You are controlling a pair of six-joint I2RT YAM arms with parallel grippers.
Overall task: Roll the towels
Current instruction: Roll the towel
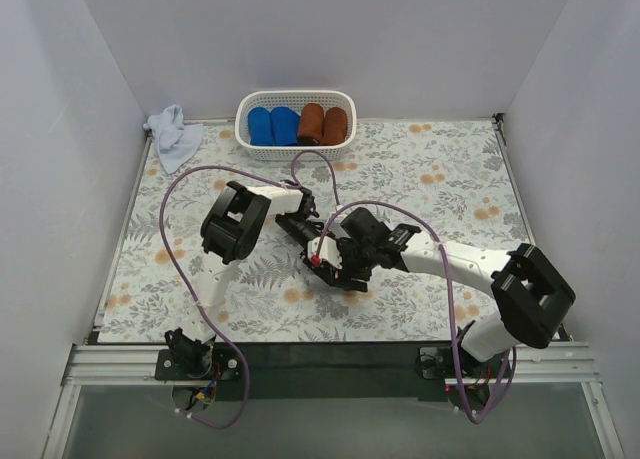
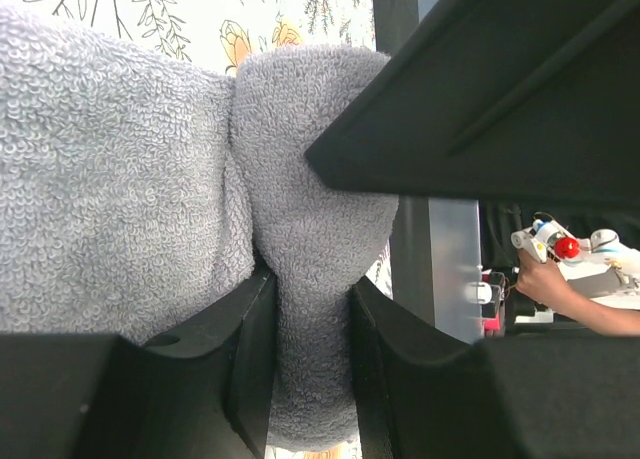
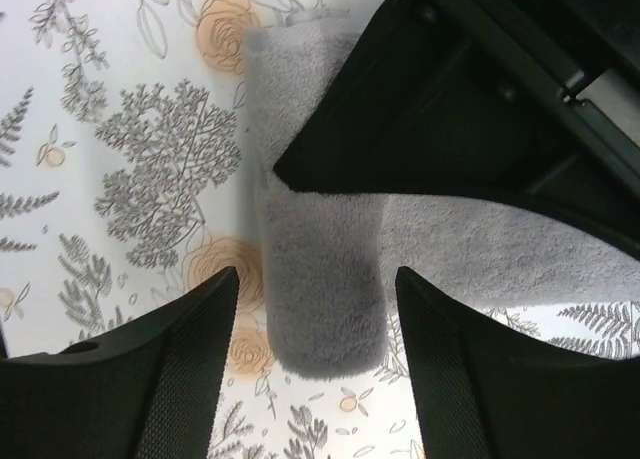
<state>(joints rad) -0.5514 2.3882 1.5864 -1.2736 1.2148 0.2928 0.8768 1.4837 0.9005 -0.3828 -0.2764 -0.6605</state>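
The mid-grey towel (image 2: 120, 179) lies on the flowered table mat, partly rolled; in the top view the grippers hide it. My left gripper (image 2: 310, 349) is shut on a rolled fold of it and sits at the table's middle (image 1: 303, 231). My right gripper (image 3: 315, 279) is open, its jaws either side of the roll's end (image 3: 320, 319) without touching it; in the top view it is just right of the left one (image 1: 338, 262). The pale blue-lavender towel (image 1: 174, 135) lies crumpled at the far left, away from both grippers.
A white basket (image 1: 296, 100) at the back holds two bright blue and two rust-brown cloth rolls. White walls close the table on three sides. The two arms' purple cables loop over the mat's middle. The grippers are close together.
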